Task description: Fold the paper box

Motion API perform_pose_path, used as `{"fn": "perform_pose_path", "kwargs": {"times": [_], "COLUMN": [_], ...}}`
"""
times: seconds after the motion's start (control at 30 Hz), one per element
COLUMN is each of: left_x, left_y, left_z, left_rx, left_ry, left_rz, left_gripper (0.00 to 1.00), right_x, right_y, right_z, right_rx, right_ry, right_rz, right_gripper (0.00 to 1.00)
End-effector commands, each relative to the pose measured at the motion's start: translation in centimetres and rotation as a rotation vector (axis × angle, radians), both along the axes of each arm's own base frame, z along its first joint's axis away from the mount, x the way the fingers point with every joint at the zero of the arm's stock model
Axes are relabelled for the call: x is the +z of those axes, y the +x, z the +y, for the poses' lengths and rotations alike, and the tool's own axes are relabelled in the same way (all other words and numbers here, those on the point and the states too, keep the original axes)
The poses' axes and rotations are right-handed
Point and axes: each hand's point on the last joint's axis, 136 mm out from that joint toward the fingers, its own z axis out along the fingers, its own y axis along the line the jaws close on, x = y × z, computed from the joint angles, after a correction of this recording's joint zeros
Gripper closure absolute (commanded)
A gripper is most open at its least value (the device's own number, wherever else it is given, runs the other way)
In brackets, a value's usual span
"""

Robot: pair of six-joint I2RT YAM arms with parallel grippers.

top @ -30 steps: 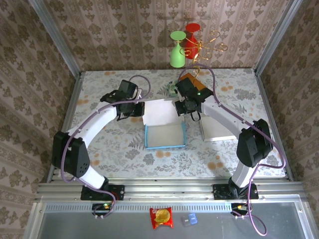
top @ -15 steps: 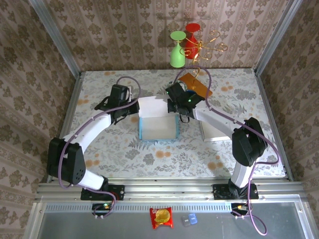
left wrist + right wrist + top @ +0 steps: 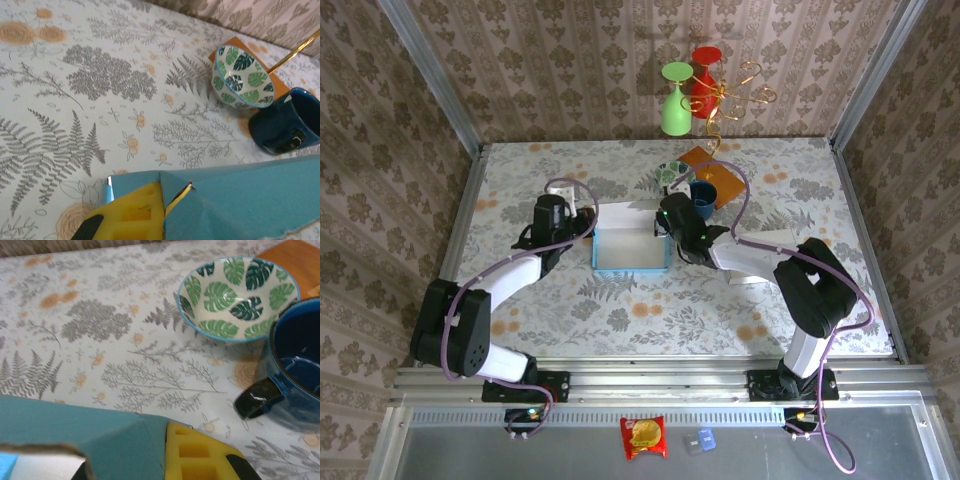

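Left claw (image 3: 586, 226) clenched on the 10 o'clock corner of the light-blue paper box (image 3: 632, 252); right claw (image 3: 666, 230) clenched on its 2 o'clock corner. The box sits at the middle of the fern-and-flower patterned bench (image 3: 620, 310), between the two arms. In the wrist views each yellow foam finger pad (image 3: 131, 216) presses flat against a creased blue corner panel (the pinched fold runs diagonally).

Stage of folding, as judged: the near and side walls appear raised around a pale floor, but the far panel is still a white flap, not yet folded in. What seems to be left is folding the far flap over inward to form the far wall. The far wall is not locked in yet.

Bystanders at 1 o'clock from the box: a leaf-patterned ceramic bowl (image 3: 237, 297) and a dark blue mug (image 3: 300, 375), just beside each other, near an orange mat (image 3: 720, 178).
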Motion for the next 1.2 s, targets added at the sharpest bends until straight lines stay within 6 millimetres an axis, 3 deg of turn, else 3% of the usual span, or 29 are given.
{"fn": "perform_pose_path", "kwargs": {"times": [0.0, 0.53, 0.77, 0.87, 1.17], "left_x": [5.2, -0.4, -2.0, -2.7, -3.3], "left_y": [0.1, -3.8, -5.6, -6.4, -7.0], "left_z": [-2.4, -1.8, -1.7, -1.4, -0.4], "left_rx": [-0.126, -0.151, -0.151, -0.142, -0.107], "left_ry": [-0.132, -0.201, -0.191, -0.183, -0.075], "left_rz": [-0.212, -0.196, -0.162, -0.151, -0.142], "left_gripper": [1.0, 1.0, 1.0, 1.0, 1.0], "right_x": [5.2, -0.2, -1.9, -2.2, -0.8], "right_y": [0.4, -3.4, -5.2, -5.9, -8.2], "right_z": [2.7, 2.7, 2.2, 2.2, 3.6], "right_rx": [0.054, 0.053, 0.043, 0.053, 0.152], "right_ry": [0.161, 0.028, -0.044, -0.058, 0.071], "right_rz": [-0.206, -0.173, -0.119, -0.093, 0.069], "right_gripper": [1.0, 1.0, 0.92, 0.9, 0.7]}}
